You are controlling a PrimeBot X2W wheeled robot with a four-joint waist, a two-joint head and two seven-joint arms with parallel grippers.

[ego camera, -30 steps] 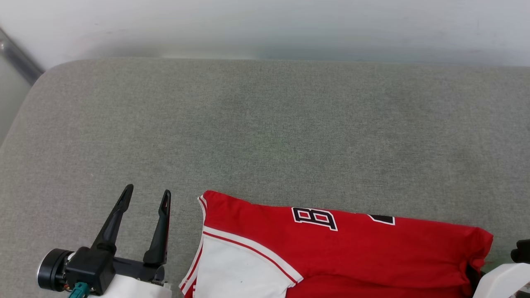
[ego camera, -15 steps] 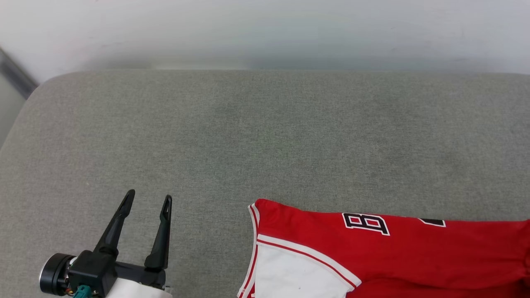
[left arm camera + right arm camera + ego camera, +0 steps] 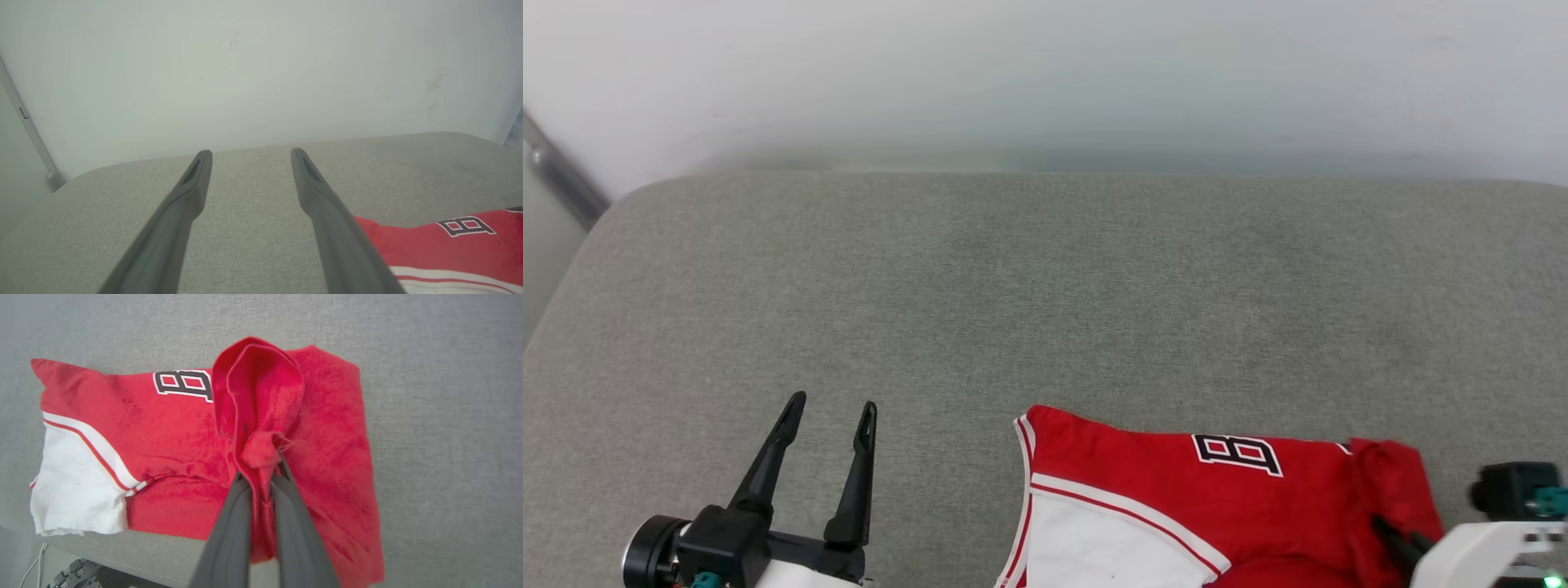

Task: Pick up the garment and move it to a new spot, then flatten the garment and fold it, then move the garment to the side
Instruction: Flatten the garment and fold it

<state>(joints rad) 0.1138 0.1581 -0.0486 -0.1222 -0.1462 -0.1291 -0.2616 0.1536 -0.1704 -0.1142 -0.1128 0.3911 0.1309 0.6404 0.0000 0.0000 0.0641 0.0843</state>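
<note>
One thin red jersey (image 3: 1176, 498) with white panels lies folded at the near edge of the grey fabric bench (image 3: 1013, 286). Its bunched fold is clamped in the jaws of the right gripper (image 3: 263, 471), apparently to fold the right end over to the left; the left gripper (image 3: 833, 404) hovers over the bench's near left, jaws apart.

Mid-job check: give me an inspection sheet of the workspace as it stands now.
Surface: grey woven-fabric padded top, smooth.
Job's things: red thin-fabric sports jersey with white panel lies at the near edge, its right end bunched and lifted.
Clutter: nothing seen.
Grippers: left gripper open, beside the jersey and apart from it; right gripper shut on the jersey's raised fold.
Cables: thin pale cable below the top's near edge.
Surroundings: pale wall behind; grey metal strip at left.
</note>
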